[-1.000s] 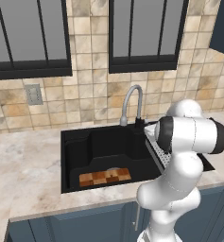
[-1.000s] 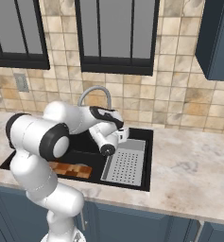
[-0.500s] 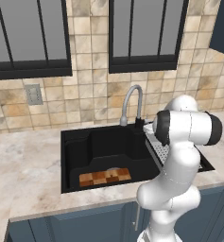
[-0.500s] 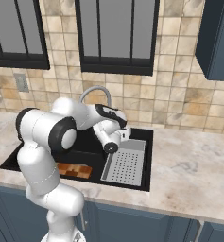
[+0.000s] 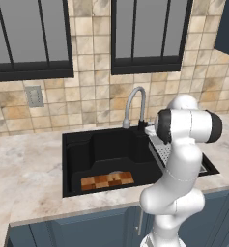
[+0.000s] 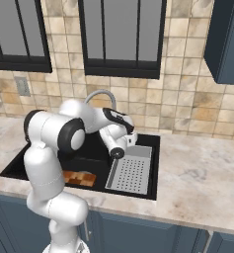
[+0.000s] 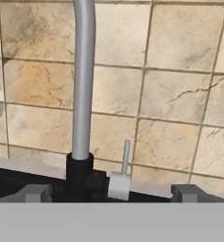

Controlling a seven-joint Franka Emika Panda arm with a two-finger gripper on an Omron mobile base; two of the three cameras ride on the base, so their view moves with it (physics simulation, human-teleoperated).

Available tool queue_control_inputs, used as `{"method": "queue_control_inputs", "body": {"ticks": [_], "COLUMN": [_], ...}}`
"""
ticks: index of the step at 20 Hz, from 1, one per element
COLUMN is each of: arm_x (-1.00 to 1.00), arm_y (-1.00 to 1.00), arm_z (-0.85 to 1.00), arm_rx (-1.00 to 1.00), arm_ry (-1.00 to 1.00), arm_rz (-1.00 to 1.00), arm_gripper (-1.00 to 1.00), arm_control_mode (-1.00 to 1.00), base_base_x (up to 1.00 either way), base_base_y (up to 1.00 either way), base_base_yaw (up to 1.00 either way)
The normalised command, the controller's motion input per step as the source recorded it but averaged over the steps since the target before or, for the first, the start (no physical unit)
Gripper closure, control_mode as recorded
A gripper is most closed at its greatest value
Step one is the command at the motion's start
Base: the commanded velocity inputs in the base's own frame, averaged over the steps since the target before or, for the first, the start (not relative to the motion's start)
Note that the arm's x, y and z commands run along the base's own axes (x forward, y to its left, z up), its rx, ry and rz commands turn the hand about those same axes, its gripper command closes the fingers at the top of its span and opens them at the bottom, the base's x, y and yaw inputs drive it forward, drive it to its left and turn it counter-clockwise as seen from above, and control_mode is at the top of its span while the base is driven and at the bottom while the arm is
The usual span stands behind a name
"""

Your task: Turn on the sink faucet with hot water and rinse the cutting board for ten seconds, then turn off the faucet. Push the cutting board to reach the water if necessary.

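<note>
Reaching for the sink faucet (image 7: 83, 90): I have the gripper (image 7: 111, 191) lined up on its base, with the small lever handle (image 7: 125, 158) standing upright just right of the dark base collar and roughly centred between my fingertips (image 7: 37, 192). The tips sit well apart at either side of the hand view, so I read the gripper as released and holding nothing.

Step in hand, as I judge it: the first one, turning the water on. No stream falls from the spout in the left base view, so I take the faucet as off.

Cutting board (image 5: 107, 180) lies flat on the floor of the sink (image 5: 77, 149), near the front wall and left of centre. The spout's outlet hangs further back and to the right of it, so the board probably sits off the line where the water would land. The grey drainer tray (image 6: 132, 171) lies in the right part of the sink.

Next move calls for: closing the last gap to the lever, then swinging it toward the hot side. I cannot tell from these pictures which direction is hot. A push on the board likely follows.
</note>
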Motion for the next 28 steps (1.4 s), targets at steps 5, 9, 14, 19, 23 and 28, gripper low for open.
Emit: {"method": "queue_control_inputs", "body": {"ticks": [5, 9, 14, 19, 23, 28], "arm_x": [0.23, 0.22, 0.18, 0.17, 0.08, 0.08], "arm_y": [0.0, 0.0, 0.0, 0.0, 0.0, 0.0], "arm_z": [-0.05, -0.05, -0.05, -0.01, -0.02, -0.01], "arm_rx": [0.0, 0.0, 0.0, 0.02, 0.04, 0.04], "arm_ry": [0.0, 0.0, 0.0, 0.0, 0.0, 0.0], "arm_rz": [0.0, 0.0, 0.0, 0.0, 0.0, 0.0], "arm_gripper": [-1.0, -1.0, -1.0, -1.0, -1.0, -1.0], "arm_control_mode": [-1.0, -1.0, -1.0, -1.0, -1.0, -1.0], "base_base_x": [0.0, 0.0, 0.0, 0.0, 0.0, 0.0], "base_base_y": [0.0, 0.0, 0.0, 0.0, 0.0, 0.0], "base_base_yaw": [0.0, 0.0, 0.0, 0.0, 0.0, 0.0]}}
